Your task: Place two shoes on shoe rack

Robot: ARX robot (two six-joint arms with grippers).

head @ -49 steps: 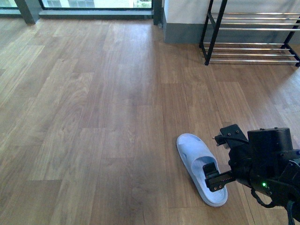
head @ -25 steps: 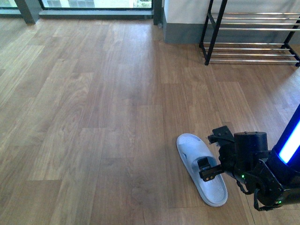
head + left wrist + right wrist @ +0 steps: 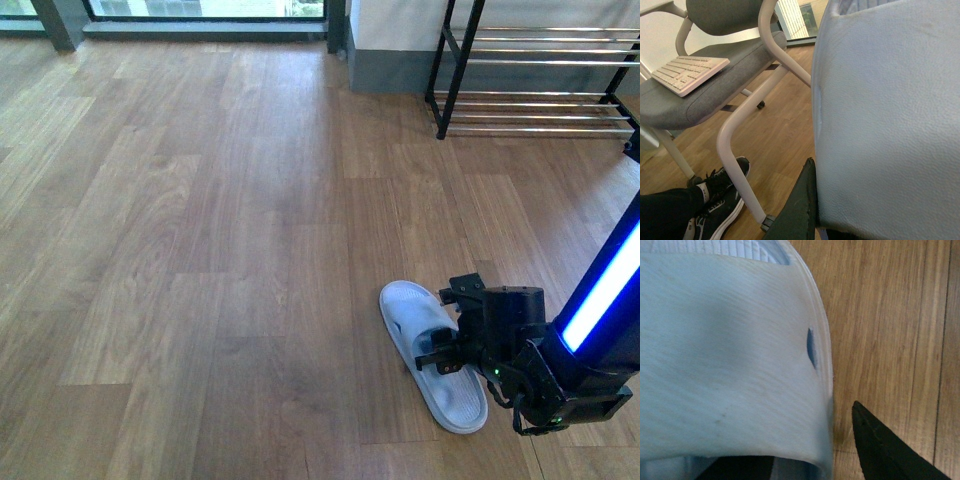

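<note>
1. Slipper [image 3: 432, 355], pale blue, lies on the floor [image 3: 200, 250], well short of the shoe rack [image 3: 540, 80].
2. My right end effector [image 3: 440, 358] straddles its strap [image 3: 730, 340], fingers spread.
3. My left end effector [image 3: 805, 210] pinches a second slipper [image 3: 890, 110].

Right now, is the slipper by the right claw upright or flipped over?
Upright: the slipper lies sole-down on the floor, strap on top, footbed showing.
</note>
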